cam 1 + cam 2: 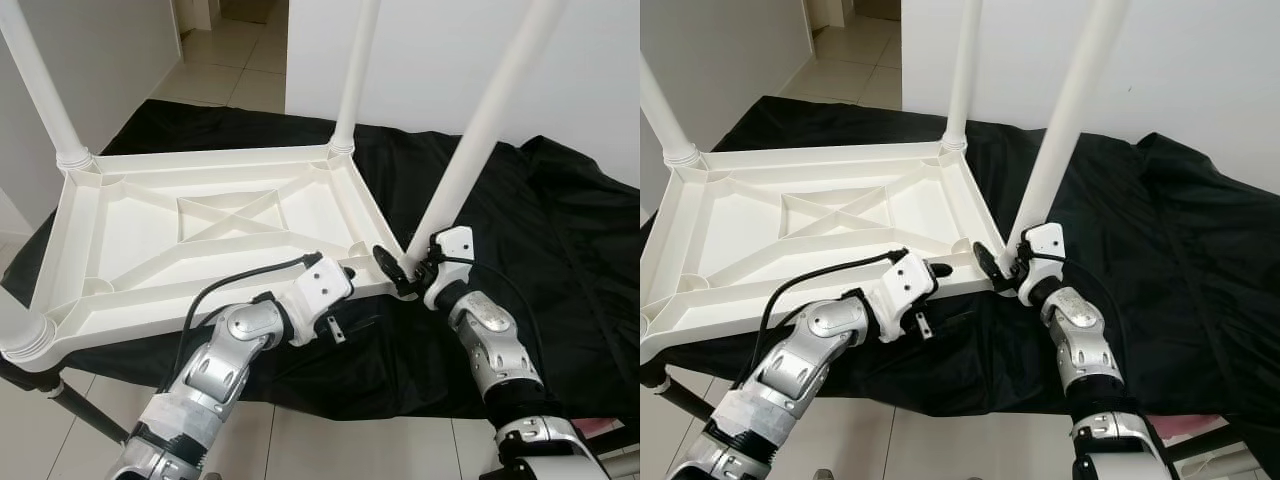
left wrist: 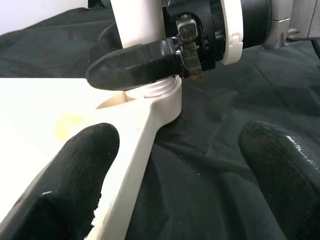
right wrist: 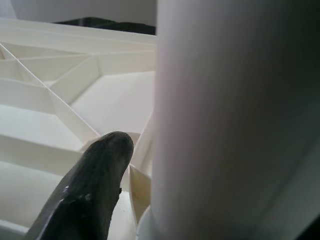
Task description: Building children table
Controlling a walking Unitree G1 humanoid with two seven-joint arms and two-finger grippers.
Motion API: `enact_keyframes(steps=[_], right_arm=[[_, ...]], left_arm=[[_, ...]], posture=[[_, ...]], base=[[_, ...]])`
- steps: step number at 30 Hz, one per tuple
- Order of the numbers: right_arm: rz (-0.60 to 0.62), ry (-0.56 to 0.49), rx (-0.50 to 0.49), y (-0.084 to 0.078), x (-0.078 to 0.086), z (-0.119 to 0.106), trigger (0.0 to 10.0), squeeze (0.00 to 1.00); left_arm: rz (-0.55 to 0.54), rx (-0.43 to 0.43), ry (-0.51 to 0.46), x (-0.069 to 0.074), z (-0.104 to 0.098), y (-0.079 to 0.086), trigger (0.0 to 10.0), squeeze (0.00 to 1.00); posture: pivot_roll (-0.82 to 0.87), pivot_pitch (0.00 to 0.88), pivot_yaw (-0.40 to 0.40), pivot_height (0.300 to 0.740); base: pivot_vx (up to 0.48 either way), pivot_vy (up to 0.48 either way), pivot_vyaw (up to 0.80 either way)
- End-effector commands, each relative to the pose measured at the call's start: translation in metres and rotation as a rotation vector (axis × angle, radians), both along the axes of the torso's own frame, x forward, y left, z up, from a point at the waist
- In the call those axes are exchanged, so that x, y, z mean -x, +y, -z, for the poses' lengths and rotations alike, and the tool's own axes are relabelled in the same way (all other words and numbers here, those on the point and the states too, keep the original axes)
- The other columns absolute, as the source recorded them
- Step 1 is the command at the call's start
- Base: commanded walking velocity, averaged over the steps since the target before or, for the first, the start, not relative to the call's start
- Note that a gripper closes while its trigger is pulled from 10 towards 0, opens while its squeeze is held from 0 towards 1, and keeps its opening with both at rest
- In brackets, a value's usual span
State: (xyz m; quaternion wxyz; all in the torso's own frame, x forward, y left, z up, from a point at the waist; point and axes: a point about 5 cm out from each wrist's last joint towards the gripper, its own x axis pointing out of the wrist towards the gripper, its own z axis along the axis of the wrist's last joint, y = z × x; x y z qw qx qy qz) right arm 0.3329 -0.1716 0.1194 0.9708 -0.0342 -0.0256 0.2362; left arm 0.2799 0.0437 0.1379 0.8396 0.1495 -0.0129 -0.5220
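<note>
The white plastic table top (image 1: 210, 240) lay upside down on a black cloth (image 1: 560, 250) spread over a low surface, its ribbed underside and crossed braces facing up. Four white legs (image 1: 490, 120) rose from its corners; the one at the near right corner leaned away from the others, tilted rather than upright. The right gripper (image 1: 405, 270) was open round the base of that tilted leg, just above the corner socket, one black finger (image 3: 95, 185) standing clear of the tube with the ribbed underside behind it. The left gripper (image 1: 345, 268) sat at the table's near edge, close beside that same corner, with its two black fingers (image 2: 75, 175) spread wide and holding nothing; one lay over the white rim, the other over the cloth. A black cable (image 1: 230, 285) looped from the left wrist across the rim. Behind stood a white wall (image 1: 440, 60) and a tiled floor (image 1: 230, 60) running into a passage.
</note>
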Motion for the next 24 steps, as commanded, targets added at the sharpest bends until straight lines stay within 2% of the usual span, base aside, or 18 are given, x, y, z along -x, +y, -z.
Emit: enact_keyframes(steps=[1,12,13,14,15,18,21,22,24], right_arm=[[-0.006,0.016,0.032,0.000,-0.001,0.004,0.0,0.00],[0.023,0.041,0.028,-0.007,-0.002,0.010,0.0,0.00],[0.035,0.042,0.017,-0.008,-0.002,0.009,4.1,0.00],[0.035,0.042,0.017,-0.008,-0.002,0.009,4.1,0.00],[0.047,0.042,-0.003,-0.008,-0.003,0.008,10.0,0.00],[0.056,0.040,-0.018,-0.008,-0.003,0.008,10.0,0.00],[0.172,0.038,-0.024,-0.011,-0.003,0.011,10.0,0.00],[0.172,0.038,-0.024,-0.011,-0.003,0.011,10.0,0.00],[0.273,0.035,-0.033,-0.013,-0.001,0.013,10.0,0.00]], left_arm=[[-0.020,0.000,-0.014,-0.001,0.000,-0.002,10.0,0.00],[-0.016,-0.013,-0.018,-0.002,0.001,0.000,10.0,0.00],[-0.007,-0.014,-0.018,-0.002,0.001,-0.001,10.0,0.00],[-0.007,-0.014,-0.018,-0.002,0.001,-0.001,10.0,0.00],[0.001,-0.014,-0.019,-0.002,0.001,-0.003,10.0,0.00],[0.006,-0.014,-0.018,-0.002,0.001,-0.004,10.0,0.00],[0.021,-0.014,-0.016,-0.001,0.002,-0.007,10.0,0.00],[0.021,-0.014,-0.016,-0.001,0.002,-0.007,10.0,0.00],[0.027,-0.016,-0.015,0.000,0.002,-0.007,10.0,0.00]], posture=[[0.03,0.000,-0.082,0.740],[0.02,0.000,-0.070,0.740],[0.02,0.000,-0.064,0.740],[0.02,0.000,-0.064,0.740],[0.01,0.000,-0.060,0.740],[0.00,0.000,-0.058,0.740],[0.00,0.000,-0.051,0.740],[0.00,0.000,-0.051,0.740],[0.00,0.000,-0.050,0.740]], base=[[0.000,0.000,0.00],[0.000,0.000,0.00],[0.000,0.000,0.00],[0.000,0.000,0.00],[0.000,0.000,0.00],[0.000,0.000,0.00],[0.000,0.000,0.00],[0.000,0.000,0.00],[0.000,0.000,0.00]])
